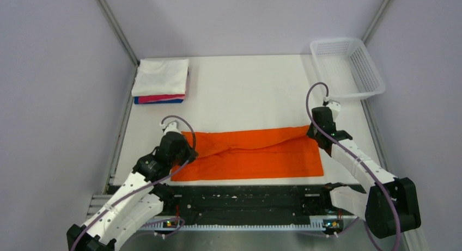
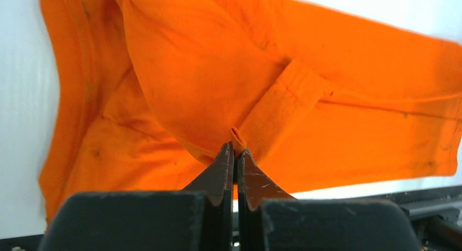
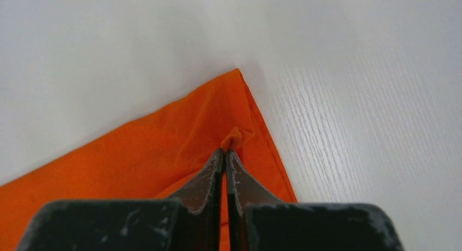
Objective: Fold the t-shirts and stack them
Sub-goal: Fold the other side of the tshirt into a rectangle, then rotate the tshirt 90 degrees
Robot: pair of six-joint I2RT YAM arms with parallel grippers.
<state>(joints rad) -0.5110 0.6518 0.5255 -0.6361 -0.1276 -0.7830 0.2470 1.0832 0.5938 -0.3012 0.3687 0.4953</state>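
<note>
Left claw (image 2: 235, 147) pinches the orange shirt (image 1: 256, 153) at its left end, right claw (image 3: 225, 152) its right corner; folded stack (image 1: 160, 79) lies upper left on the tabletop (image 1: 245, 87).

Lower tees (image 1: 158, 99) mostly hidden under white — orange tee (image 2: 218, 71) cropped, L wrist.

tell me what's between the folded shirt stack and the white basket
Nothing; the top view shows bare white table between the folded stack and the basket.

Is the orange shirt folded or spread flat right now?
Partly folded: the orange t-shirt lies as a long strip with its far edge lapped over the near part.
</note>
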